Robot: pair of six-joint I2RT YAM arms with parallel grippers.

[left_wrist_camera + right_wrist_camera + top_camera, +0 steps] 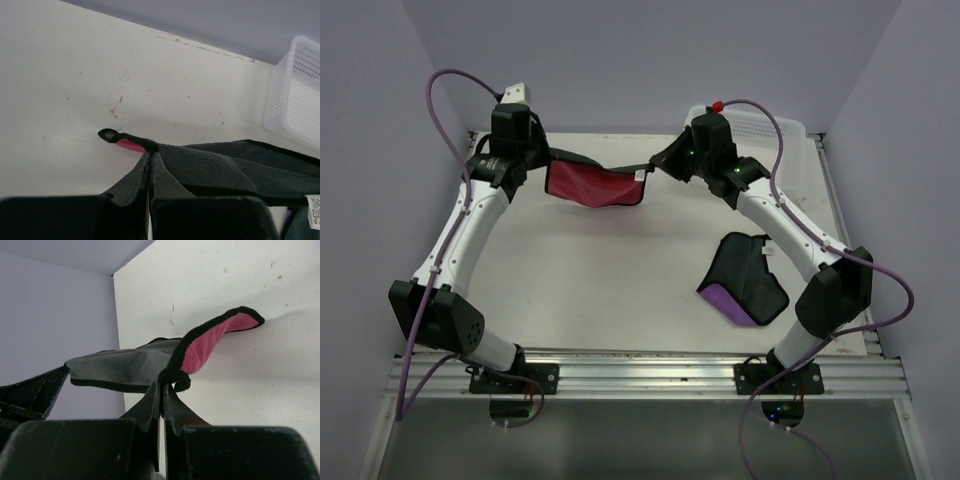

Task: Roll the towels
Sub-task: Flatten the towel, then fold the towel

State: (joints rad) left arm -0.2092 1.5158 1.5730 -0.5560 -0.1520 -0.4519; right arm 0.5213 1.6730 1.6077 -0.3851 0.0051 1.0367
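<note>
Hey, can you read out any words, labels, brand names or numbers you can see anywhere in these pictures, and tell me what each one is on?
Nothing can be read.
White care tag on the edge of the pink-red towel: a few lines of print, too small and blurred to read; in the top view it is only a white speck.
Purple towel, white basket, table, left gripper, right gripper: no text visible.

Pink-red, black-edged towel [592, 184]; purple-and-black towel [744, 281]; white perforated basket [295, 95].
</note>
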